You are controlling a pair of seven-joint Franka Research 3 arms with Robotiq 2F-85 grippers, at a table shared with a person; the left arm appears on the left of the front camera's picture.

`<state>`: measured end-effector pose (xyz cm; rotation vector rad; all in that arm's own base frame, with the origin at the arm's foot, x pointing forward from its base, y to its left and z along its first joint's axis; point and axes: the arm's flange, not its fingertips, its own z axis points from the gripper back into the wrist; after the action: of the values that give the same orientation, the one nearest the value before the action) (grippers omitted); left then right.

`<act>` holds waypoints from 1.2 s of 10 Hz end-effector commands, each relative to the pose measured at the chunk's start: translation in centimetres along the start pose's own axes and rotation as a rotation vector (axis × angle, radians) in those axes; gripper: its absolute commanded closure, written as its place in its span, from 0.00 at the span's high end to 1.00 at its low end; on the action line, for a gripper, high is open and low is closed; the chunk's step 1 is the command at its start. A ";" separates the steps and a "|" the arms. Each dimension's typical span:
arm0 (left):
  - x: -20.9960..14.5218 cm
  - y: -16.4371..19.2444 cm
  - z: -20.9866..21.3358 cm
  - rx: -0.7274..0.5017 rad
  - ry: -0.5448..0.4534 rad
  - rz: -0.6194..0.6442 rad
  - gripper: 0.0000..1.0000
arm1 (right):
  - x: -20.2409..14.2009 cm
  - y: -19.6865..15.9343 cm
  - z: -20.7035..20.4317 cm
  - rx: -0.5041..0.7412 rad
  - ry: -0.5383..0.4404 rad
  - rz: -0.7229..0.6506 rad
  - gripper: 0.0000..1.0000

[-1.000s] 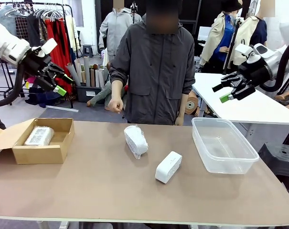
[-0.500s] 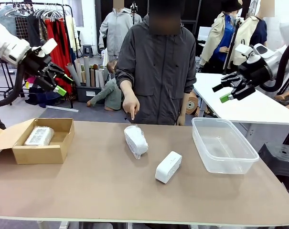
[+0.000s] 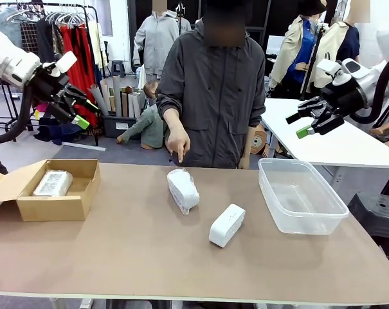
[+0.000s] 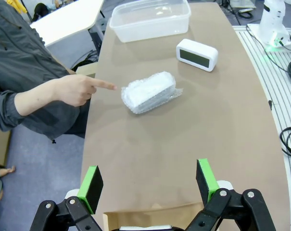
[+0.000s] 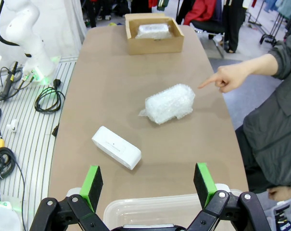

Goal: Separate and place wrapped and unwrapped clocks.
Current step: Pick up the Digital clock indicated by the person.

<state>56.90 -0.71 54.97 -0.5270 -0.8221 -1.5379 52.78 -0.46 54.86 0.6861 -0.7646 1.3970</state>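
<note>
while left gripper and right gripper gape empty, the wrapped clock lies lengthwise toward the person.

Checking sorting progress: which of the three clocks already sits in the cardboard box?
The boxed wrapped clock, at the robot's left; the middle wrapped clock and the bare clock lie on the table.

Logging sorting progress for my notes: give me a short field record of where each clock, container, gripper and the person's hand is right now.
Cardboard box: left end, open, holding one wrapped clock
Second wrapped clock: mid-table, loose
Bare clock: mid-table, nearer the robot
Clear tub: right end
Person's hand: pointing at second wrapped clock
Left gripper: open, raised at left side
Right gripper: open, raised at right side
</note>
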 end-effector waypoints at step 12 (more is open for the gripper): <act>0.2 0.0 0.2 0.001 0.003 -0.012 1.00 | 0.1 0.2 0.0 -0.003 -0.002 0.002 1.00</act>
<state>56.90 -0.71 54.97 -0.5270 -0.8221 -1.5380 52.78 -0.46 54.86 0.6861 -0.7646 1.3970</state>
